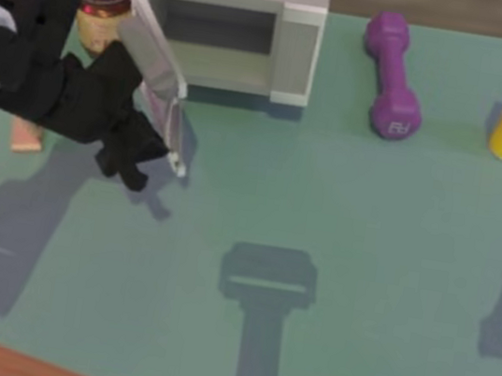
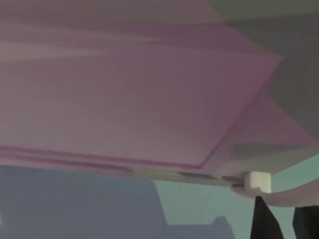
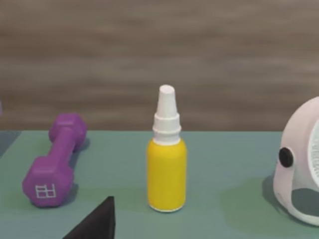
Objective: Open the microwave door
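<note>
Microwave (image 1: pixel 255 33) sits at the far left, its microwave door (image 1: pixel 158 80) swung wide toward the near side. My left gripper (image 1: pixel 136 163) meets the door's free edge; I cannot tell its grip. No readable writing shows, only a white grid mark on the purple dumbbell (image 1: pixel 395 77).

White marks on the purple dumbbell (image 1: pixel 394 74) cannot be read.

light: bright, even; shadows: soft, dark arm shapes on table (image 1: pixel 335 257); left wrist view: door fills it, blurred
</note>
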Tool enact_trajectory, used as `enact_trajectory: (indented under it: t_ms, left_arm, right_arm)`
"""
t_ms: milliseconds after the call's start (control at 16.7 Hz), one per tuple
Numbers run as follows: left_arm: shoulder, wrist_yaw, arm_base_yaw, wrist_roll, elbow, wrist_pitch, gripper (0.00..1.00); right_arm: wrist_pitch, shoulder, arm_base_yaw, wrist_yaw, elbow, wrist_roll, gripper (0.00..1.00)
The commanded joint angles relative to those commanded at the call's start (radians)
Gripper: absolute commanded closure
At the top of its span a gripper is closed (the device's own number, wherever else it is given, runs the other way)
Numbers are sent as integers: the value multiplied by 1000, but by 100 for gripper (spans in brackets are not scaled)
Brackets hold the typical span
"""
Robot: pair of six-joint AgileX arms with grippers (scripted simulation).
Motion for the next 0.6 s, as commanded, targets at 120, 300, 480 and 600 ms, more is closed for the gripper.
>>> enact_trajectory:
  t_ms: [120,300,480,600]
  left_arm:
    - [0,0,0,0,0,0,100]
    - [0,0,0,0,0,0,100]
    - [-1,6,-4,0,-4,-3,100]
    - [3,15,6,22,0,-16,100]
  right_arm:
    - [0,0,0,0,0,0,0]
    - [0,0,0,0,0,0,0]
    - [0,0,0,0,0,0,0]
    - [0,0,0,0,0,0,0]
